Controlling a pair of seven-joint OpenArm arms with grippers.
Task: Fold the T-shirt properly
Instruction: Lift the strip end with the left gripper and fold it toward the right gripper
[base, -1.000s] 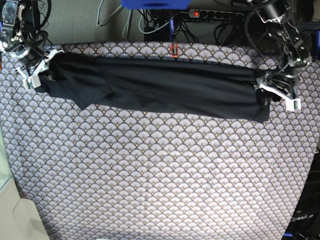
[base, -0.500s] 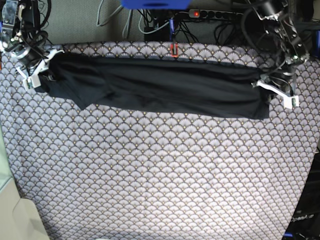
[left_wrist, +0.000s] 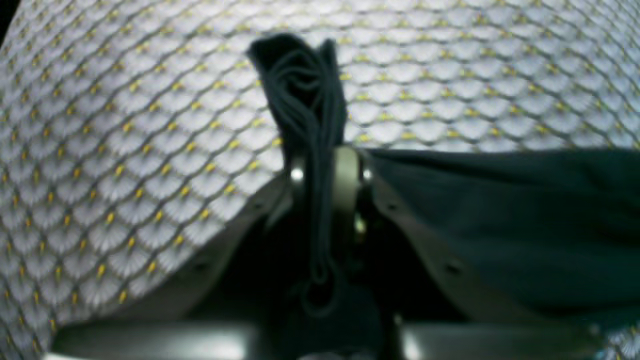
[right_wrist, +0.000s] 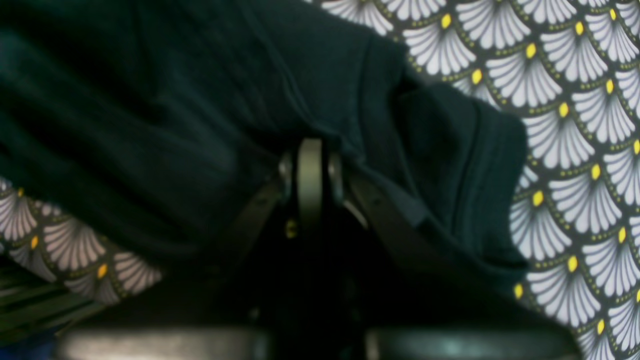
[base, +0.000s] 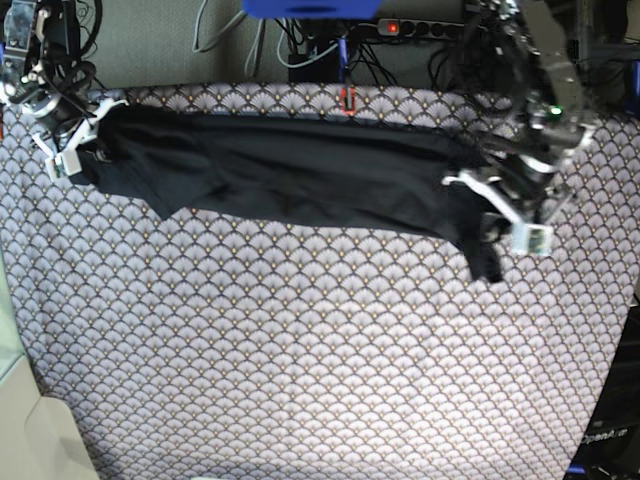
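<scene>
The dark T-shirt (base: 300, 175) lies as a long folded band across the far part of the patterned tablecloth (base: 300, 350). My left gripper (base: 500, 213), on the base view's right, is shut on the shirt's right end, and a bunched tail hangs below it. In the left wrist view the fingers (left_wrist: 345, 170) pinch a gathered strip of the T-shirt (left_wrist: 300, 85). My right gripper (base: 75, 140) is shut on the shirt's left end at the far left corner. In the right wrist view its fingers (right_wrist: 310, 170) are closed on the T-shirt (right_wrist: 150, 100).
A power strip with a red light (base: 390, 27) and cables lie behind the table's far edge. A small red mark (base: 349, 98) sits on that edge. A pale surface (base: 30, 430) borders the table at the front left, dark equipment (base: 610, 440) at the front right.
My left gripper has carried the shirt's right end leftward and toward the front, so the band is shorter and its end is bunched and hanging. The right gripper has not moved.
</scene>
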